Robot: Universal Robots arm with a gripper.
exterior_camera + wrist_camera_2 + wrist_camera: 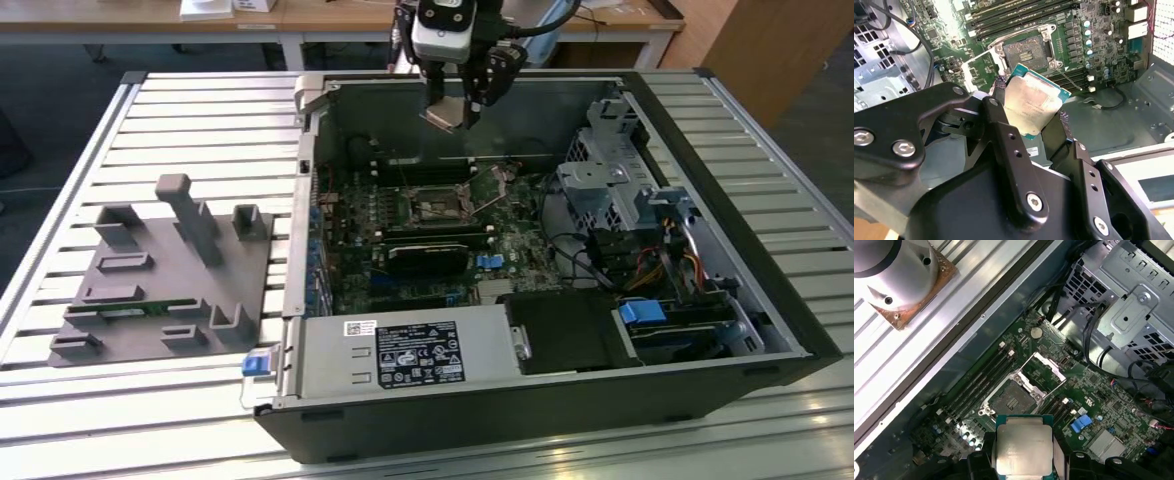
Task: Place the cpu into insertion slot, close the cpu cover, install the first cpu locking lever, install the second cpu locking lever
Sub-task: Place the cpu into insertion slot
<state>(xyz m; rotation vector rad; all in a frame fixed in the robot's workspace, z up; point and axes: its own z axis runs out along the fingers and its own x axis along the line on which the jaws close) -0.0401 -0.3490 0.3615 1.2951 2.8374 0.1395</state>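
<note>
High over the open computer case in the exterior view, my gripper (451, 108) is shut on the cpu (446, 116). In the second wrist view the cpu (1030, 102) is a pale tan-silver square with a green edge, pinched by two opposite edges between the black fingers (998, 89). The insertion slot (1026, 50) lies uncovered on the green board some way below. The cpu cover (977, 69), a silvery frame, stands flipped open beside it. The first wrist view has the cpu (1024, 444) near the slot (1012, 399) and the raised cover (1047, 371), not touching either.
A grey fixture block (160, 270) with pegs and pockets sits on the slatted table at the exterior view's left. Inside the case are a drive cage (614, 180), cables, a black heatsink-like block (434, 255) and a power supply (400, 355). Memory slots (979, 377) run beside the socket.
</note>
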